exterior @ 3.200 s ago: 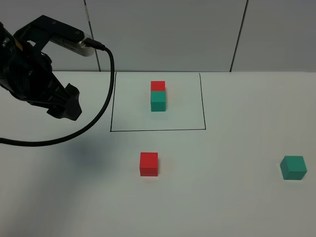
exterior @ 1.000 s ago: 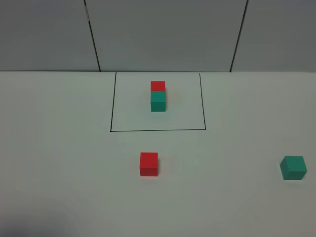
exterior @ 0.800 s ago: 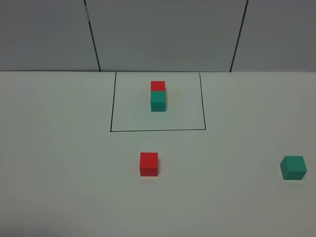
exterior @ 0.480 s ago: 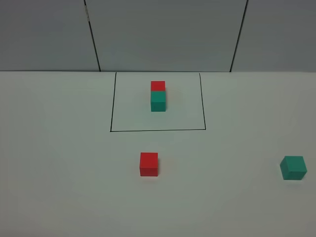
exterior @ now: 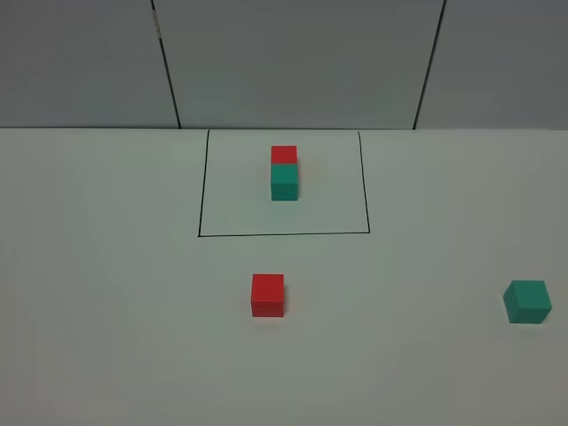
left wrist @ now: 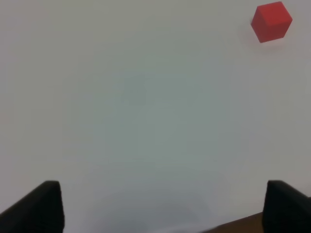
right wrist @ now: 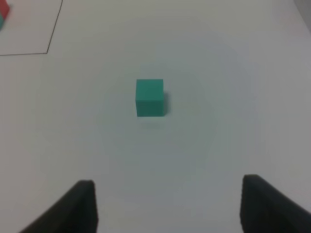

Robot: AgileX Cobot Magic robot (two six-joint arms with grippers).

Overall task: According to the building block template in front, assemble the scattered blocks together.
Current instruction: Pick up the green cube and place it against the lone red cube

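Inside the black rectangle [exterior: 284, 234] drawn on the counter [exterior: 106, 337]: the building block template [exterior: 284, 173], a red cube touching a teal one in a line, red on the far side, teal toward the rectangle's front line. Framed off like that to serve as the pattern, not as stock to move.

Outside the rectangle, the scattered blocks, not yet joined. Closest to it, the red block [exterior: 267, 295], near the front line and roughly opposite its middle, flat on the counter. Well apart from the rectangle, out past its front right corner, the teal block [exterior: 527, 301], also flat, squared up with the drawn lines. No contact between the two, so by the look of it none of the assembly done.

Neither arm in the high view. Open wide and empty, the left tool [left wrist: 165, 206], over bare counter with the red block [left wrist: 271, 22] far off at the edge of its view; probably parked clear of the work. Open and empty too, the right tool [right wrist: 172, 206], hanging back from the teal block [right wrist: 149, 97] with that block roughly centred ahead of the gap; likely lined up so for a straight reach and a pinch on two side faces.

Likely next need: teal block brought against the red one's side away from the rectangle, matching the template's order
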